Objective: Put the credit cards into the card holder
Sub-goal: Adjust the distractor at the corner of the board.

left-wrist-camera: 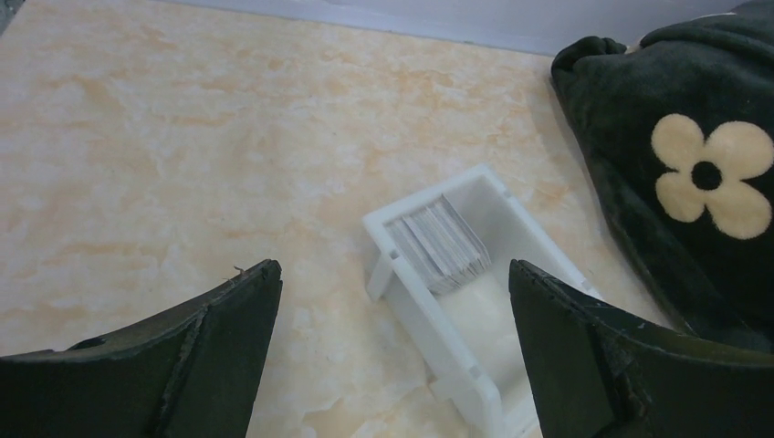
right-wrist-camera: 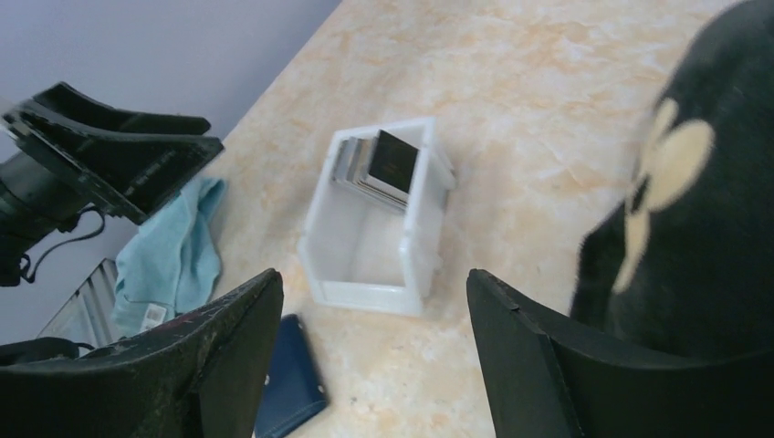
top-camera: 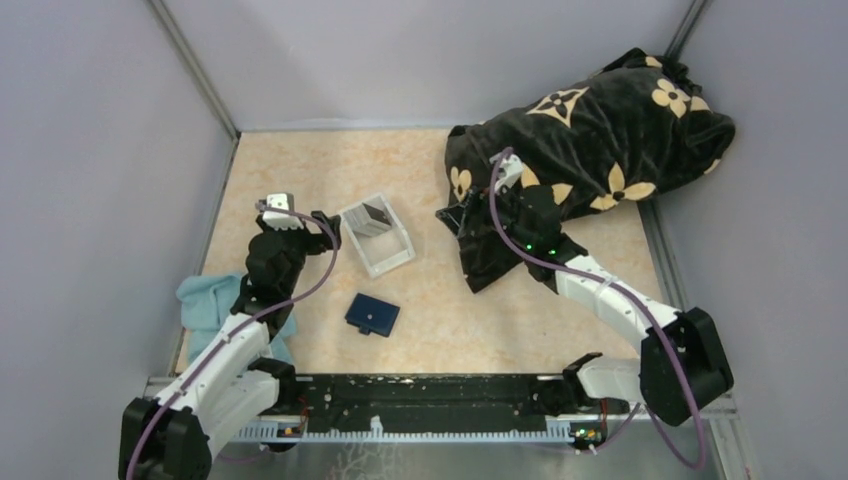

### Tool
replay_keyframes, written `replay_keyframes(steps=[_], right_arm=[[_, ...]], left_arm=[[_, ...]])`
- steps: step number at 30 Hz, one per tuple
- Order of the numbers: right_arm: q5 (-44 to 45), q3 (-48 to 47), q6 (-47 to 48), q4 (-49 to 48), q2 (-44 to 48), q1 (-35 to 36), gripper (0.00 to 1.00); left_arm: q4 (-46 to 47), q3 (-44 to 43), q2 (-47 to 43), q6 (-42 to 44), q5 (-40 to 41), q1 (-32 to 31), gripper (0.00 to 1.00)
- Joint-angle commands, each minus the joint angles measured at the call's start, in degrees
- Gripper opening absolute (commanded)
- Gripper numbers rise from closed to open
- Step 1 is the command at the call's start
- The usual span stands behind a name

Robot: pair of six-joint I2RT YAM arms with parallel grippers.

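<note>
The left claw [left-wrist-camera: 392,270], gaping wide and empty, is hovering nearest the cards [left-wrist-camera: 440,242] standing mid-frame in the tray [left-wrist-camera: 482,175].

The credit cards [top-camera: 371,214] stand in a white tray [top-camera: 392,262]. The card holder [top-camera: 372,314] lies shut, closer to the near edge of the table [top-camera: 300,170].

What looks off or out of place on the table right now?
A bulky black flower-print cushion covers the table's far right corner, and the right arm reaches over its edge. A teal cloth is bunched under the left arm at the near left edge. The white tray sits at an angle. No spill or damage visible.
</note>
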State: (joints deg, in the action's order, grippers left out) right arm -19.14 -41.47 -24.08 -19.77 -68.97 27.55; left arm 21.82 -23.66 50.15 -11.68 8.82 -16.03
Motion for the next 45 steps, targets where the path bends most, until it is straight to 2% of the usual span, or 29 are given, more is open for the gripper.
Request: replay_keyframes(steps=[1, 5, 15, 20, 25, 30, 33, 38, 40, 45], right_arm=[[4.92, -9.73, 3.75, 0.88, -5.26, 6.29, 0.73], [12.17, -12.39, 4.16, 3.66, -9.85, 9.6, 0.71], [27.48, -19.23, 7.63, 14.34, -23.26, 9.16, 0.68], [26.9, -15.43, 0.21, 12.69, -25.15, 2.87, 0.6], [25.29, -14.1, -1.58, 12.47, -26.66, -1.41, 0.59], [31.54, -18.48, -0.35, 21.16, -26.59, -2.52, 0.6], [30.1, -17.21, -1.65, 21.4, -26.54, -6.51, 0.6], [13.25, -13.35, 2.03, 12.68, -20.77, -7.66, 0.58], [9.66, -16.36, 3.37, 14.29, -18.86, -5.75, 0.58], [9.49, -26.72, 5.34, 22.66, -14.02, -1.07, 0.61]], left_arm=[[-9.96, -1.95, -1.81, -4.68, 2.33, -0.21, 1.0], [-13.73, -2.41, -1.48, -9.54, 0.59, -0.29, 1.0], [-14.38, -3.04, 5.92, -16.33, -4.18, -0.98, 1.0], [-14.49, -5.03, 8.33, -16.53, -3.41, -3.54, 0.99], [-16.36, -7.28, 8.45, -16.38, -0.61, -7.23, 0.99], [-20.09, -10.85, 7.71, -16.3, 2.04, -9.94, 0.99], [-22.08, -12.81, 7.55, -16.54, 2.31, -11.6, 0.99], [-24.0, -16.61, 8.19, -16.41, 3.59, -15.73, 0.99], [-24.37, -19.21, 9.22, -16.15, 3.4, -17.26, 0.99], [-26.29, -27.07, 13.66, -14.41, 4.82, -21.91, 0.99]])
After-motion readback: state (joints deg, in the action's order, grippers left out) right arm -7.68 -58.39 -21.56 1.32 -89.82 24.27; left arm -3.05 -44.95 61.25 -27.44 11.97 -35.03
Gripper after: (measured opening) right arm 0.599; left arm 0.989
